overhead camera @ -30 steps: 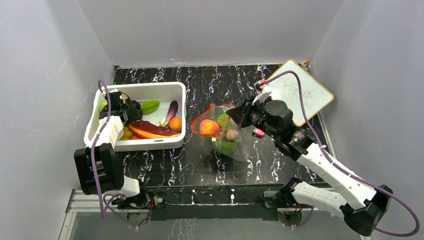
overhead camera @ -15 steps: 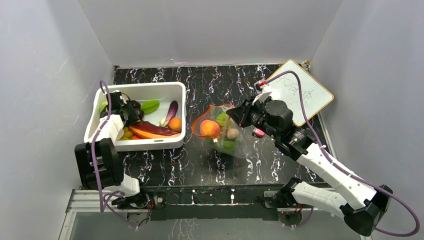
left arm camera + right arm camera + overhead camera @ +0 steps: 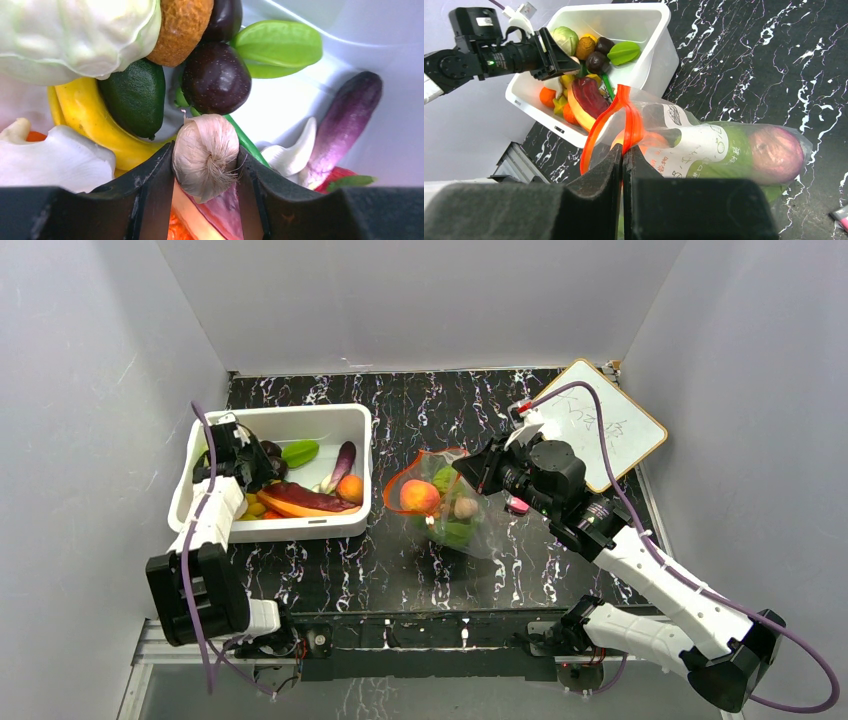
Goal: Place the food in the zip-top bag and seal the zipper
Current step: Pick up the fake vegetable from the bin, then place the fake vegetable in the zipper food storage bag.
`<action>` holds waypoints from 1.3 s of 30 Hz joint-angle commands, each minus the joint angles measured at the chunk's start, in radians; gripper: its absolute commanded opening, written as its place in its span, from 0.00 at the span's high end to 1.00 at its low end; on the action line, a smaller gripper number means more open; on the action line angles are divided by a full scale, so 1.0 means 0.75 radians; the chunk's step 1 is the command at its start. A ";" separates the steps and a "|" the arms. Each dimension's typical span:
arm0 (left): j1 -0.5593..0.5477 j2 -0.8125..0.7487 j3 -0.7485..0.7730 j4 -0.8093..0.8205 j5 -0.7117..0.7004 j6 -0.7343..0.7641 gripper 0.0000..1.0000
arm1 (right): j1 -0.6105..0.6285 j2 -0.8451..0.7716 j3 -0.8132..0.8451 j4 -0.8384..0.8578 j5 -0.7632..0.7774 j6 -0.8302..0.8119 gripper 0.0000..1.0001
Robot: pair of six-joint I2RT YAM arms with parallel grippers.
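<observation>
My left gripper (image 3: 206, 159) is shut on a pale garlic bulb (image 3: 202, 142), pinched between both fingers just above the other food in the white bin (image 3: 300, 418). Under and around it lie a cabbage (image 3: 75, 35), a dark plum (image 3: 216, 77), an avocado (image 3: 134, 97), a banana (image 3: 95, 130) and a purple eggplant (image 3: 345, 125). My right gripper (image 3: 623, 151) is shut on the zipper (image 3: 624, 107) and holds the mouth of the zip-top bag (image 3: 445, 508) open toward the bin. A peach (image 3: 418, 496) and green pieces lie inside the bag.
A small whiteboard (image 3: 600, 425) leans at the back right. A small pink block (image 3: 517, 505) lies on the table beside the bag, under my right arm. Grey walls close in on the left, the back and the right.
The left jaws have closed on the garlic and the wrist has drawn slightly toward the bin's back left. The right arm and the bag have not moved.
</observation>
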 commanded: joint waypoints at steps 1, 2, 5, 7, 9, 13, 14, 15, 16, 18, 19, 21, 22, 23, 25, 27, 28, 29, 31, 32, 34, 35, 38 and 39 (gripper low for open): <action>0.003 -0.122 0.073 -0.072 0.070 -0.013 0.78 | 0.006 -0.007 0.025 0.140 -0.014 -0.002 1.00; 0.004 -0.138 0.082 -0.080 0.088 -0.015 0.78 | 0.004 -0.002 0.027 0.142 -0.019 0.000 1.00; 0.004 -0.175 0.103 -0.095 0.171 -0.020 0.78 | 0.005 0.019 0.032 0.146 -0.030 0.009 1.00; 0.002 -0.205 0.107 -0.094 0.257 -0.005 0.78 | 0.006 0.031 0.034 0.152 -0.032 0.017 1.00; 0.000 -0.221 0.116 -0.103 0.351 0.009 0.78 | 0.007 0.038 0.031 0.156 -0.031 0.023 1.00; -0.035 -0.225 0.122 -0.080 0.553 0.034 0.77 | 0.006 0.049 0.021 0.174 -0.030 0.041 1.00; -0.045 -0.220 0.125 -0.077 0.598 0.034 0.77 | 0.006 0.053 0.019 0.178 -0.030 0.042 1.00; -0.055 -0.215 0.132 -0.079 0.641 0.034 0.77 | 0.006 0.061 0.019 0.183 -0.030 0.042 1.00; -0.062 -0.204 0.144 -0.091 0.675 0.034 0.77 | 0.005 0.068 0.020 0.187 -0.032 0.041 1.00; -0.081 -0.193 0.170 -0.113 0.732 0.040 0.78 | 0.006 0.081 0.021 0.201 -0.040 0.041 1.00; -0.095 -0.192 0.176 -0.115 0.757 0.040 0.78 | 0.007 0.087 0.023 0.206 -0.041 0.041 1.00; -0.134 -0.195 0.180 -0.105 0.813 0.037 0.78 | 0.004 0.099 0.030 0.211 -0.041 0.040 1.00; -0.161 -0.193 0.182 -0.098 0.841 0.035 0.78 | 0.006 0.107 0.031 0.213 -0.045 0.040 1.00; -0.194 -0.186 0.189 -0.098 0.865 0.045 0.78 | 0.006 0.114 0.037 0.215 -0.045 0.041 1.00; -0.264 -0.168 0.227 -0.132 0.902 0.075 0.78 | 0.007 0.128 0.040 0.224 -0.043 0.046 1.00; -0.324 -0.154 0.270 -0.175 0.922 0.092 0.78 | 0.006 0.140 0.043 0.236 -0.032 0.056 1.00; -0.349 -0.153 0.286 -0.186 0.934 0.095 0.78 | 0.008 0.146 0.043 0.245 -0.029 0.062 1.00; -0.370 -0.156 0.296 -0.190 0.955 0.094 0.78 | 0.006 0.156 0.046 0.253 -0.029 0.070 1.00; -0.400 -0.174 0.306 -0.174 1.006 0.069 0.78 | 0.006 0.176 0.056 0.262 -0.032 0.075 1.00; -0.413 -0.186 0.307 -0.160 1.031 0.054 0.78 | 0.008 0.186 0.064 0.263 -0.035 0.076 1.00; -0.440 -0.211 0.306 -0.116 1.088 0.010 0.78 | 0.008 0.200 0.077 0.265 -0.038 0.076 1.00; -0.452 -0.225 0.301 -0.084 1.128 -0.017 0.78 | 0.008 0.207 0.085 0.267 -0.039 0.076 1.00; -0.493 -0.251 0.279 0.012 1.270 -0.086 0.78 | 0.006 0.217 0.089 0.282 -0.044 0.081 1.00; -0.507 -0.258 0.271 0.045 1.302 -0.113 0.78 | 0.008 0.219 0.087 0.285 -0.045 0.086 1.00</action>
